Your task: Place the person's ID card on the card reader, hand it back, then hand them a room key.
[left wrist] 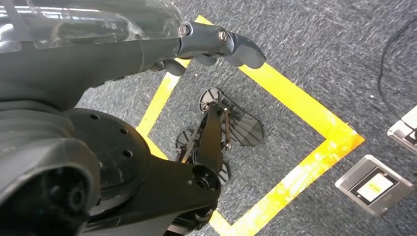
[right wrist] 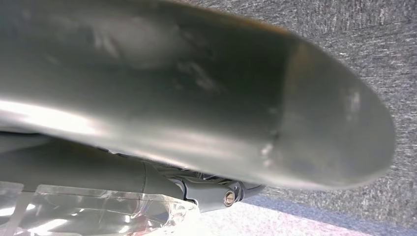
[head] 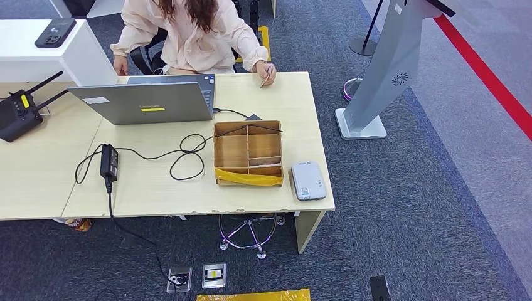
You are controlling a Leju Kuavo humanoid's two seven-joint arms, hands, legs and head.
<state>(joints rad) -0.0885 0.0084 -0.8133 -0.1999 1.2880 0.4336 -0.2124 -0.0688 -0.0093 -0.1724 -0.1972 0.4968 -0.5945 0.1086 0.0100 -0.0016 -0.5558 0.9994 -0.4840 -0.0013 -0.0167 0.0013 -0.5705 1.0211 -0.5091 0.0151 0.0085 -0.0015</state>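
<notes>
Across the table, a person in a pale shirt [head: 188, 31] holds a small ID card [head: 265, 78] over the far edge. The white card reader [head: 307, 180] lies on the table's near right corner. Beside it stands a divided wooden box [head: 248, 152] with yellow tape on its front; I cannot make out what is in it. My left hand [left wrist: 206, 46] hangs above the carpet, fingers loosely apart and holding nothing. My right hand [right wrist: 196, 98] shows as a blurred grey thumb close to the lens, its fingers mostly hidden.
An open grey laptop [head: 150, 100] sits mid-table, with a power brick [head: 109, 162] and looped cables. A black antenna device [head: 19, 113] is at the left. A grey kiosk stand [head: 383, 69] rises to the right of the table. Yellow floor tape [left wrist: 295, 108] and floor sockets [head: 213, 274] lie below.
</notes>
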